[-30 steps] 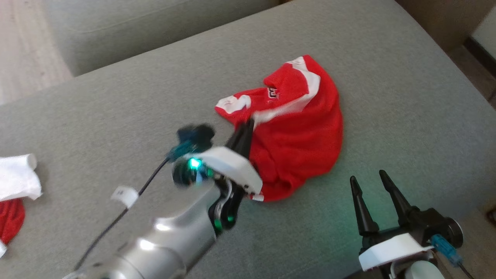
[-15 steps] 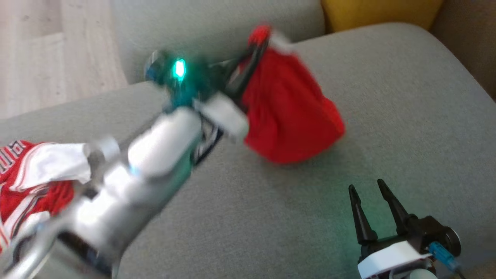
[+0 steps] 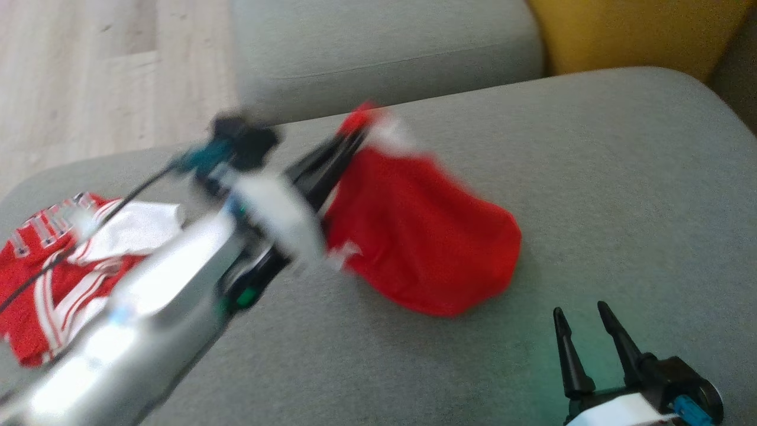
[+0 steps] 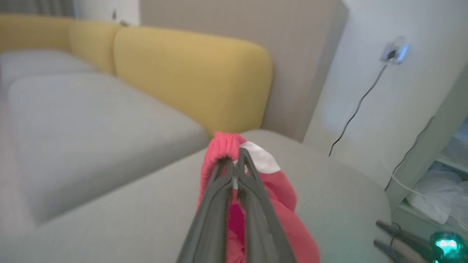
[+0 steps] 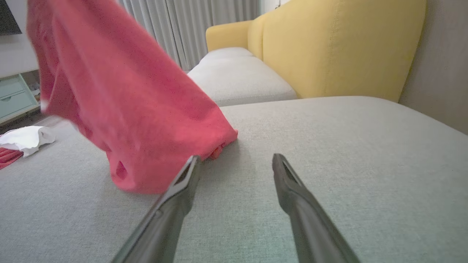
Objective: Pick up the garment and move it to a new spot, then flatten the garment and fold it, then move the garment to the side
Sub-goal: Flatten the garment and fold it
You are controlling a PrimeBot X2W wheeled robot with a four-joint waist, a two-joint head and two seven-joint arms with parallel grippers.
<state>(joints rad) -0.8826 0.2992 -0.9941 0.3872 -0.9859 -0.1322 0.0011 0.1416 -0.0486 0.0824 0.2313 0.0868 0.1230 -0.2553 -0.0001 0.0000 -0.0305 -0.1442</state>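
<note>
The garment [image 3: 420,242] is red with a white patch, and it hangs from its top edge with its lower part still resting on the grey cushion [image 3: 621,195]. My left gripper [image 3: 355,139] is shut on that top edge, raised above the cushion; in the left wrist view the fingers pinch the garment [image 4: 223,146] at a red ribbed hem beside the white patch. The right wrist view has the garment [image 5: 120,98] draped at the left. My right gripper [image 3: 582,316] stands open at the lower right, near the cushion's front, with nothing between its fingers [image 5: 182,179].
Another red-and-white garment [image 3: 65,260] lies crumpled at the cushion's left end. A second grey seat cushion [image 3: 384,53] and a yellow backrest [image 3: 627,32] lie beyond. Wooden floor [image 3: 89,83] is at the upper left. A wall with a cable [image 4: 358,106] stands past the sofa's end.
My left gripper has lifted the garment by its top edge off the cushion, so it now hangs instead of lying crumpled. The head camera has shifted. The right gripper has stayed open in place.
</note>
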